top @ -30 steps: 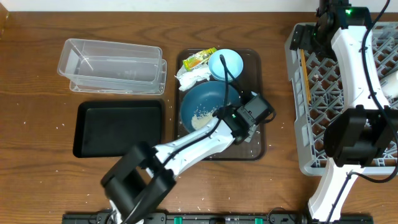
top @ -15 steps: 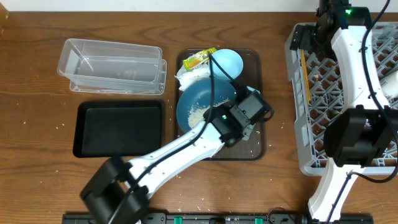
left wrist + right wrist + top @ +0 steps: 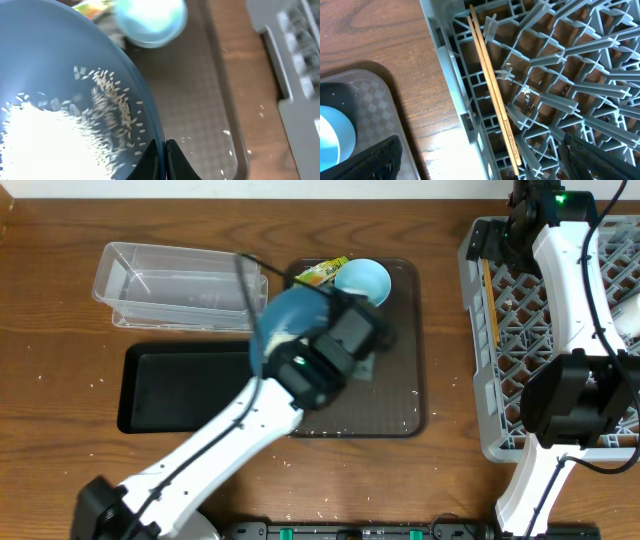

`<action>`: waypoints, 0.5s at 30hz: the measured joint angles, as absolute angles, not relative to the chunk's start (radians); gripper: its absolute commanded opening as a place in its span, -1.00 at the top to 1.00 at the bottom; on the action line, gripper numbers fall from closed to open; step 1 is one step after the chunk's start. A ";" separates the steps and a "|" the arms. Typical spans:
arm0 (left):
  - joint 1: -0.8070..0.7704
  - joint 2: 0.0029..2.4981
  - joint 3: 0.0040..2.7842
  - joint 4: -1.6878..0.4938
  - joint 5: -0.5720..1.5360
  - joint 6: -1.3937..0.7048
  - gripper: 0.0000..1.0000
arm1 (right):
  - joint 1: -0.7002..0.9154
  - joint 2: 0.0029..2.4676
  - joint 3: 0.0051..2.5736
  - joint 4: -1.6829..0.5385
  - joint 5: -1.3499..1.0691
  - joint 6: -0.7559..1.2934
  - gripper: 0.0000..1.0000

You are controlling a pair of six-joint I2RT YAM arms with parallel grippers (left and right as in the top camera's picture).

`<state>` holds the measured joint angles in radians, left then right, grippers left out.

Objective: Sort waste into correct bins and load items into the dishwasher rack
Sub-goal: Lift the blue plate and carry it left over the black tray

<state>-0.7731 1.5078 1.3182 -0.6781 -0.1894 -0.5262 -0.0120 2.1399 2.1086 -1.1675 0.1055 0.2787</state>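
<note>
The left gripper (image 3: 164, 156) has its fingers (image 3: 150, 161) pressed together on the rim of the dark blue plate (image 3: 60, 75), one finger on each face of the edge. The plate is held tilted above the left edge of the brown serving tray (image 3: 400, 380), close to the clear plastic tub (image 3: 170, 280) and the black tray (image 3: 180, 385). White rice (image 3: 45, 135) is heaped in the plate's lower part, with loose grains scattered up toward the rim.

The light blue bowl (image 3: 362, 280) sits at the back of the serving tray, the yellow-green wrapper (image 3: 320, 273) just beside it.

The right gripper (image 3: 480, 160) hangs over the left rear corner of the grey dishwasher rack (image 3: 560, 75), fingers spread wide and touching nothing. The wooden chopsticks (image 3: 492, 90) lie side by side in the rack along its left wall.
</note>
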 measured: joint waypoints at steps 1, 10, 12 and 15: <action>-0.751 1.498 1.318 -0.693 -0.186 -0.542 0.88 | -0.012 2.140 2.109 -1.168 0.105 0.279 -0.98; -0.546 1.477 1.318 -0.740 -0.008 -0.606 0.88 | -0.012 2.140 2.109 -1.168 0.105 0.279 -0.98; -0.504 1.477 1.318 -0.745 0.048 -0.607 0.88 | -0.012 2.140 2.109 -1.168 0.105 0.279 -0.98; -0.449 1.477 1.318 -0.757 0.115 -0.610 0.88 | -0.012 2.140 2.109 -1.168 0.105 0.279 -0.99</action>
<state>-0.4488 1.4769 1.3182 -0.7567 0.1146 -0.6098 -0.0120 2.1399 2.1086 -1.1679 0.1051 0.2787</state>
